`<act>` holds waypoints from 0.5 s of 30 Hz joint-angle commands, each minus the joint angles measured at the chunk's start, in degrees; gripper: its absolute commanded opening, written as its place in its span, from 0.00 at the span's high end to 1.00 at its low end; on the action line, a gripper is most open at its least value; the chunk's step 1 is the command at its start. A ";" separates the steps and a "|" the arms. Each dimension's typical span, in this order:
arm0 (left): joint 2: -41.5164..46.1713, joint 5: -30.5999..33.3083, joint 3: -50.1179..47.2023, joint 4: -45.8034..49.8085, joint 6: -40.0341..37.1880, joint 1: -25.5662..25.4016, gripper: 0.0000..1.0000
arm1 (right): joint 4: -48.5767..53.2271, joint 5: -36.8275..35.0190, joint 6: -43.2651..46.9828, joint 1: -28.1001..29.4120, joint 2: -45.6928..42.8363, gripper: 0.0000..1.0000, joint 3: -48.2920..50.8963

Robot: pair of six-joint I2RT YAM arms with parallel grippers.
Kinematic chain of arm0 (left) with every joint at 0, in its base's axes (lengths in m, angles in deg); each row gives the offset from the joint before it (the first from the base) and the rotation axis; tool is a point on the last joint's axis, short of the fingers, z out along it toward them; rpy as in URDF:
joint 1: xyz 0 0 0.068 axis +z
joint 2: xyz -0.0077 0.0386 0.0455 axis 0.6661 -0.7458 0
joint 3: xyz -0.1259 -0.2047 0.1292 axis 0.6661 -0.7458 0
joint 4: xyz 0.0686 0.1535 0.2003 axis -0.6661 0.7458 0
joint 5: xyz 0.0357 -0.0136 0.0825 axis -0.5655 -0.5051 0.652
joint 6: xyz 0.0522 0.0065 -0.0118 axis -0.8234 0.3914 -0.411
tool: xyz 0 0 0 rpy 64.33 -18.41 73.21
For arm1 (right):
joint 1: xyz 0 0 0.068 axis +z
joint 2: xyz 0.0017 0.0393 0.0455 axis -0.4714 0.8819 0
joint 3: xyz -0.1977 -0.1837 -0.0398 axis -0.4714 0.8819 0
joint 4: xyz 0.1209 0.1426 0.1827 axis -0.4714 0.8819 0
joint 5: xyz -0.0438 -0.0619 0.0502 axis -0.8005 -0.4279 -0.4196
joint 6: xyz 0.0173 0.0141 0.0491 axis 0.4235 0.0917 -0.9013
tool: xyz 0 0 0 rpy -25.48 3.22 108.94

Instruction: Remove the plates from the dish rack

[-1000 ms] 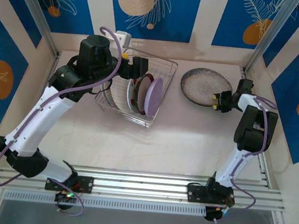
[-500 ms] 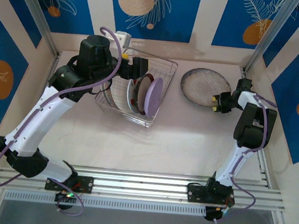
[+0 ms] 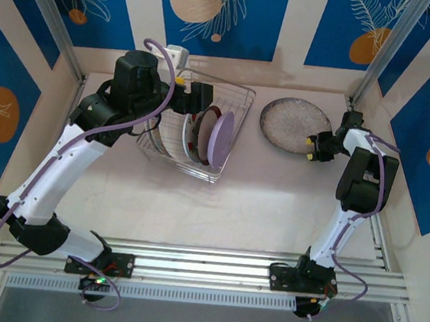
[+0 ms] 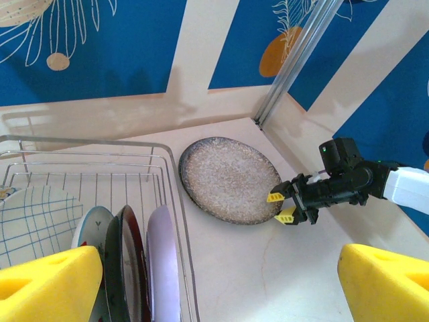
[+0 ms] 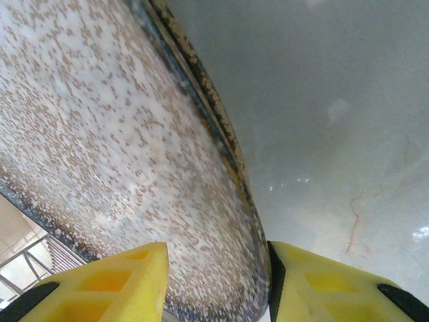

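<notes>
The pale table (image 3: 272,205) spreads under both my arms. On it, directly beneath my left gripper (image 3: 201,98), sits the dish rack (image 3: 246,103), a wire basket whose rim (image 4: 87,141) runs ahead of and below my left-hand finger. That gripper (image 4: 218,282) hangs above the rack with its yellow fingers (image 4: 50,285) spread wide and nothing between them. Well off to the right of those fingers, outside the rack, the speckled plate (image 3: 292,121) lies flat on the table, and my right gripper (image 3: 310,145) is at its rim. Seen from my left wrist, the right gripper's (image 4: 281,206) two yellow tips sit on either side of the plate's (image 4: 228,178) edge. From my right wrist the dark rim of the plate (image 5: 100,134) runs down into the gap of my right gripper (image 5: 218,282), the speckled face towards one finger and bare table towards the other. The fingers stand a little apart, and I cannot tell whether they press on the rim. Back under my left fingers, four plates stand on edge in the rack. The grid-lined plate (image 4: 33,221) is farthest left, then a small pale plate (image 4: 90,225), a dark plate (image 4: 127,268), and the lilac plate (image 4: 163,261), nearest the rack's right wall.
</notes>
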 commanded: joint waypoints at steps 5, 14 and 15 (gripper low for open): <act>0.35 -0.03 1.60 0.65 0.01 -0.71 0.10 | 1.89 1.29 -1.84 0.79 1.78 0.55 -4.17; 0.02 -0.12 2.22 2.14 0.06 -0.67 0.09 | 3.14 0.88 -3.05 1.09 2.82 0.52 -5.72; -0.07 -0.12 2.22 2.35 0.06 -0.70 0.09 | 3.39 0.85 -3.07 1.18 2.92 0.50 -5.93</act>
